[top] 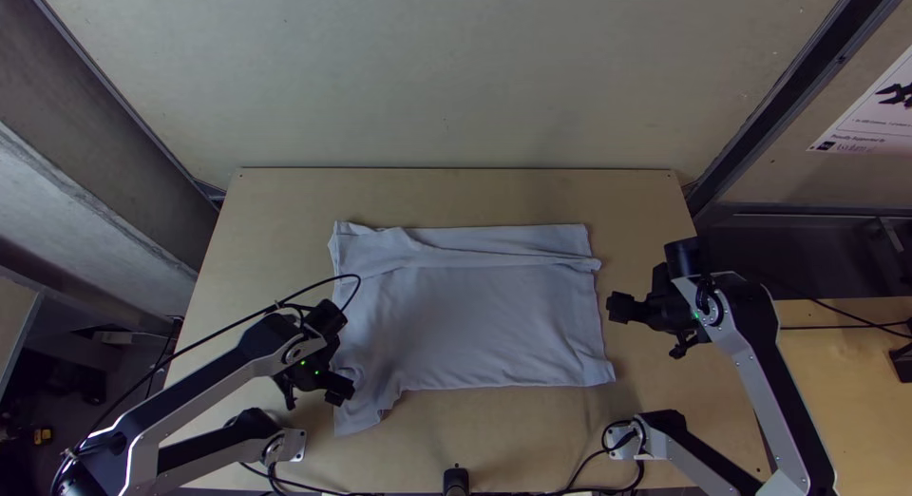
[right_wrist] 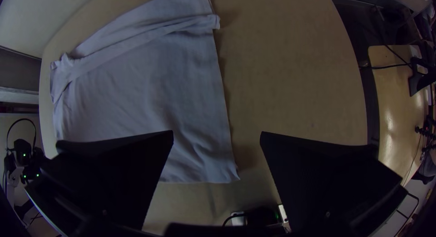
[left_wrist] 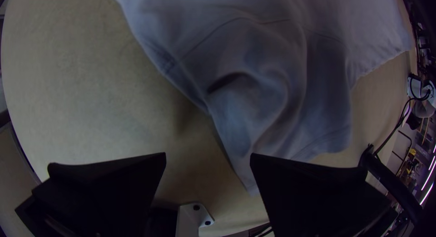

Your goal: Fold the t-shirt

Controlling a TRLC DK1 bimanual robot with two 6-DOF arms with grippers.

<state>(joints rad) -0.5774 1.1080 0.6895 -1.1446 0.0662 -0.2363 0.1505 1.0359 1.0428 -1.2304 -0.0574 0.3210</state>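
The t-shirt (top: pixel 480 330) lies spread on the light wooden desk (top: pixel 532 434), about midway from side to side, pale and mostly flat. Along its far side a raised fold runs nearly from one side to the other, with a smooth strip of cloth beyond it. At the near left a sleeve (left_wrist: pixel 318 132) sticks out toward the near edge of the desk, rumpled, with soft folds and a dark hollow beside it. The near edge of the body is fairly straight and ends in a pointed corner at the right. The left end effector (top: pixel 316 399) is at the near left, beside that sleeve, its two fingers wide apart and nothing gripped between them; I cannot tell whether either one touches the cloth. The right end effector (top: pixel 647 332) is just off the right side of the shirt, also spread wide with nothing in its grip, and in the right wrist view the near right corner of the shirt appears in the gap. A black cable (top: pixel 359 279) loops up above the left arm, and a white poster (top: pixel 879 102) is at the far right.
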